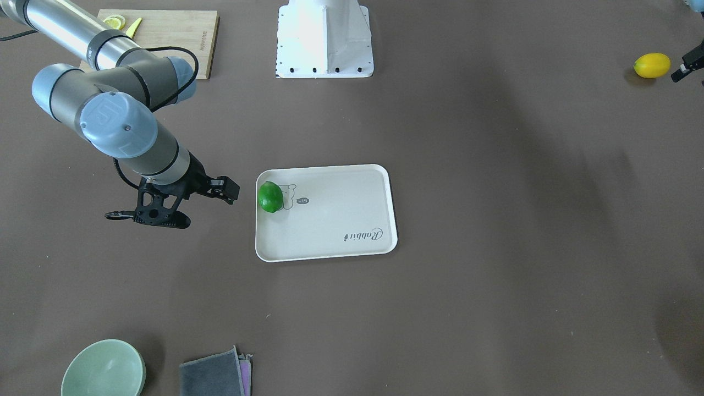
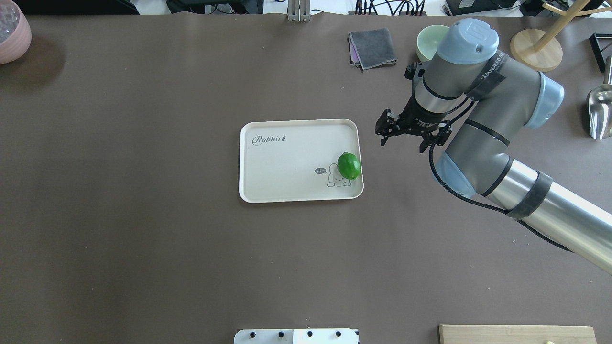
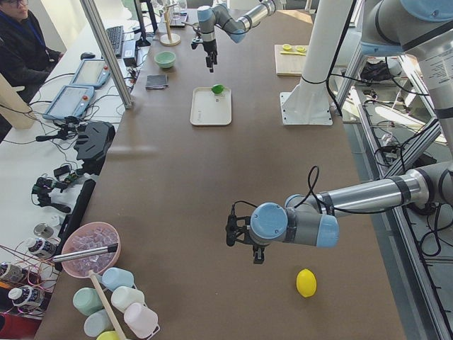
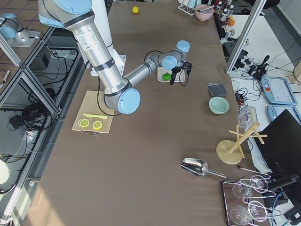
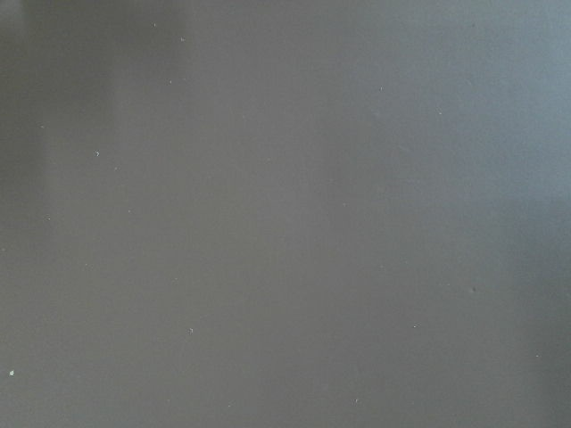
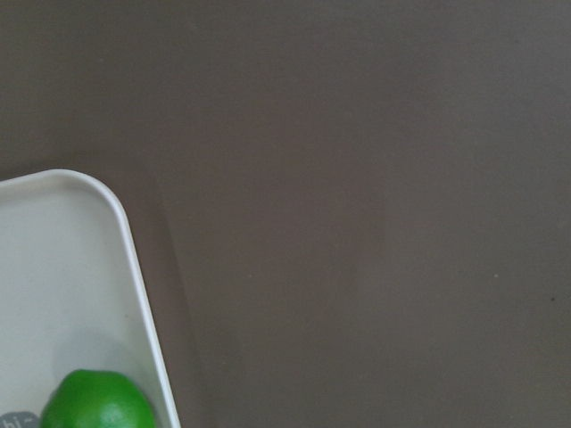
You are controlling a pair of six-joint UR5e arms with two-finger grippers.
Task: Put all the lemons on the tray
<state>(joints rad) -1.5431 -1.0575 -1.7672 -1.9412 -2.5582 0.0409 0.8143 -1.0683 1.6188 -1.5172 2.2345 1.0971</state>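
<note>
I see a glossy green lemon point(image 1: 270, 197), a bright yellow lemon point(image 1: 652, 65), a dark brown table point(image 1: 495, 286), and a pale grey-white tray point(image 1: 330, 245) printed with a cartoon animal and "Rabbit" script.

A long brown table point(image 3: 198, 198) fills the middle of the room. In the left side view, a white desk point(image 3: 21, 177) runs beside it at nine o'clock. A shiny metal post point(image 3: 107, 53) stands at eleven o'clock. In the right side view, orange floor tiles point(image 4: 28, 4) show at eleven o'clock. The light is bright and even.
</note>
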